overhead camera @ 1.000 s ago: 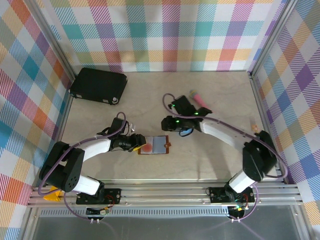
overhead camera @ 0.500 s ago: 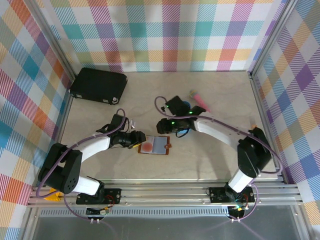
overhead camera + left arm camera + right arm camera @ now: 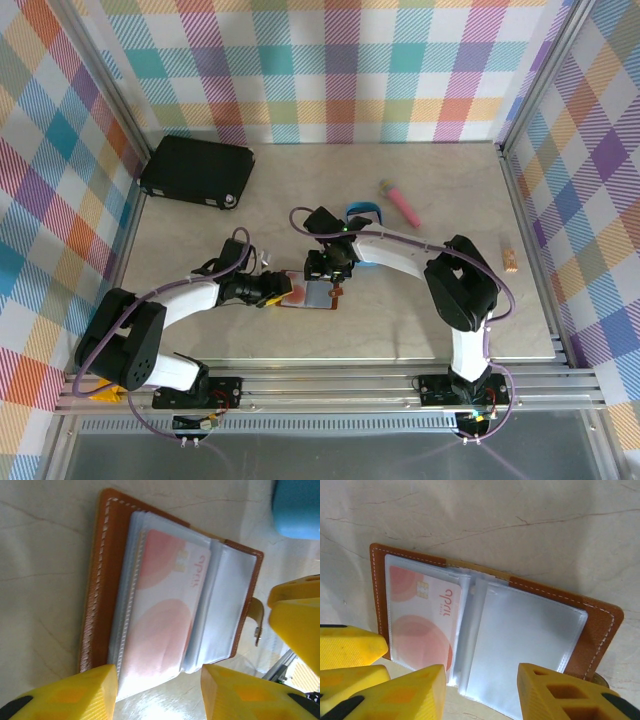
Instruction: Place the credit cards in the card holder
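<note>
The brown leather card holder (image 3: pixel 530 630) lies open on the table (image 3: pixel 520 510), a white, red-circled credit card (image 3: pixel 422 620) sleeved in its left half.

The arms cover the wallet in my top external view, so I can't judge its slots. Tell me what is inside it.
Observer: In the right wrist view the card holder lies open on the table. One white card with pink circles sits behind the clear plastic of the page on the left of that view.
Operator: Report the other page.
Observer: The clear pocket on the right of that view shows no card through it, only pale plastic over the brown leather.
</note>
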`<control>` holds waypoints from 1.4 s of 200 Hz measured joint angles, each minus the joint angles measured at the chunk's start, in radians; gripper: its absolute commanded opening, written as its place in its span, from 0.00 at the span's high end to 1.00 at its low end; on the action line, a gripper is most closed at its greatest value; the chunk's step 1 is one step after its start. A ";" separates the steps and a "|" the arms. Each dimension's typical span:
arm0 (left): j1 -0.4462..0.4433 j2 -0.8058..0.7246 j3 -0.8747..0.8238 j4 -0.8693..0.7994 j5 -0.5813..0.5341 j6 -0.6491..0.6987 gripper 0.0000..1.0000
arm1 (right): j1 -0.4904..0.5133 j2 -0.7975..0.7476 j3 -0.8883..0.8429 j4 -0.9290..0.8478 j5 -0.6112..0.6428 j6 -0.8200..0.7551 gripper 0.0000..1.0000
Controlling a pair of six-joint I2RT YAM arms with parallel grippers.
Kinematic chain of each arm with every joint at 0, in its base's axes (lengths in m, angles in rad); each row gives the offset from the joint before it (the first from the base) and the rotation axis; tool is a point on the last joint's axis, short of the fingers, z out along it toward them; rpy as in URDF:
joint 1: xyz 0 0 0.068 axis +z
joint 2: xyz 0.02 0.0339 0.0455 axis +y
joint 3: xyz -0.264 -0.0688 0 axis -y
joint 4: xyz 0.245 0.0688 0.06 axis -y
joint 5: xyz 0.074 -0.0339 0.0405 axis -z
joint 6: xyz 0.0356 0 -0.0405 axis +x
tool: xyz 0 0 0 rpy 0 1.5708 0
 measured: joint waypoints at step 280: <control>0.001 0.051 -0.031 0.101 0.022 -0.047 0.52 | -0.022 0.143 0.083 -0.030 -0.026 -0.013 0.50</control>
